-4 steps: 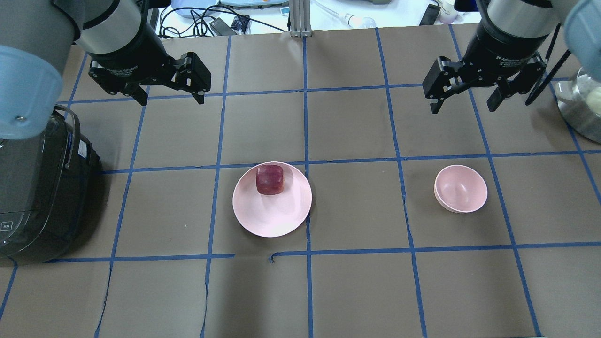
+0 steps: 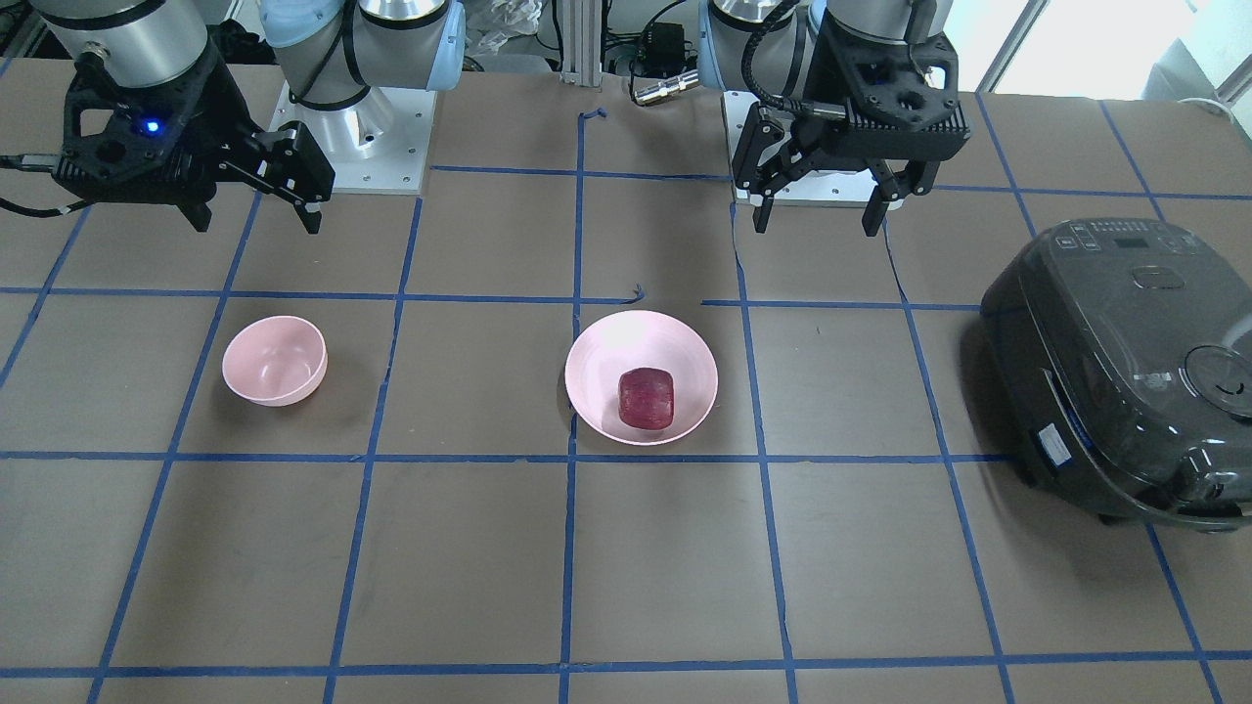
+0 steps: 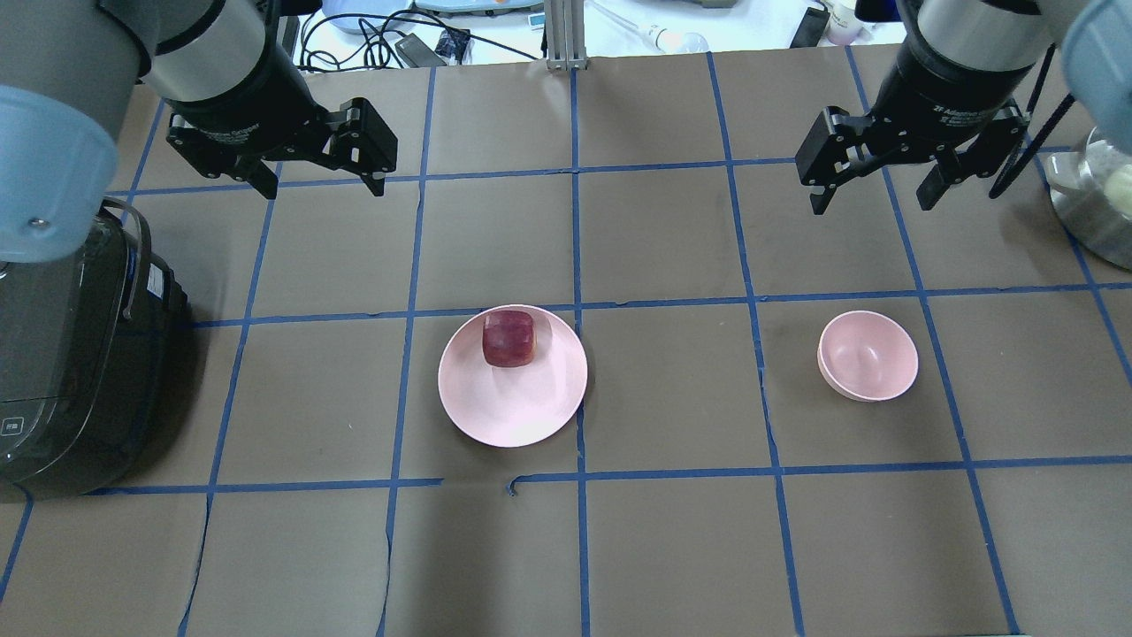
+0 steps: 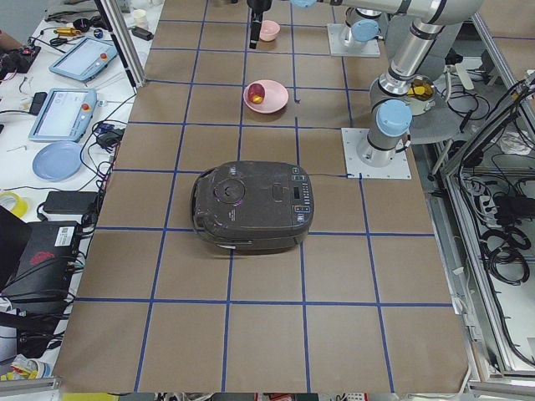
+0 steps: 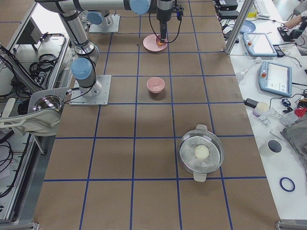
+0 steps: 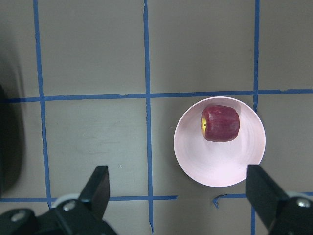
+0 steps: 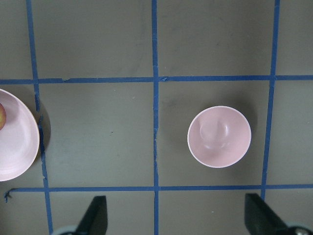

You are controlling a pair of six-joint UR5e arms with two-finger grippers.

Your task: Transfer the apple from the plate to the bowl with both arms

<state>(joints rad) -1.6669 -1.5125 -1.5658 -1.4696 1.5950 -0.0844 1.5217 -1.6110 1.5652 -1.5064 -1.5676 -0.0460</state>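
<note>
**Well, both grippers spread wide, apple sitting on the plate**

Right, the black two-finger left gripper (image 3: 323, 181) hangs above the table, jaws spread wide and nothing between them. Its wrist camera looks straight down past its two dark fingers (image 6: 99, 185). The black two-finger right gripper (image 3: 873, 199) mirrors it on the far side, parted just as wide and gripping nothing.

Out from the left gripper, toward the robot, lies the wide, shallow pale pink plate (image 3: 513, 416). And there is the small dark red, blocky apple (image 3: 508, 337), resting inside the plate against its far edge, off-centre. From the left wrist a yellow patch shows on one side of the apple (image 6: 221, 123).

Over below the right gripper stands the small, deep pale pink bowl (image 3: 871, 354), well apart from the plate, upright. Only its own smooth pink inside shows in the right wrist view (image 7: 219, 136).

Further out, a bulky dark grey rice cooker (image 3: 71, 354) sits at the table's left end, lid shut, so its contents are hidden. At the right end a round steel pot (image 5: 181, 153) holds one pale round lump (image 5: 202, 152); what that lump is I cannot tell. The overhead view cuts that pot off at its edge. The right wrist view catches only a slice of the plate (image 7: 19, 147). Everything stands on the brown paper table with blue tape lines (image 3: 672, 248).
</note>
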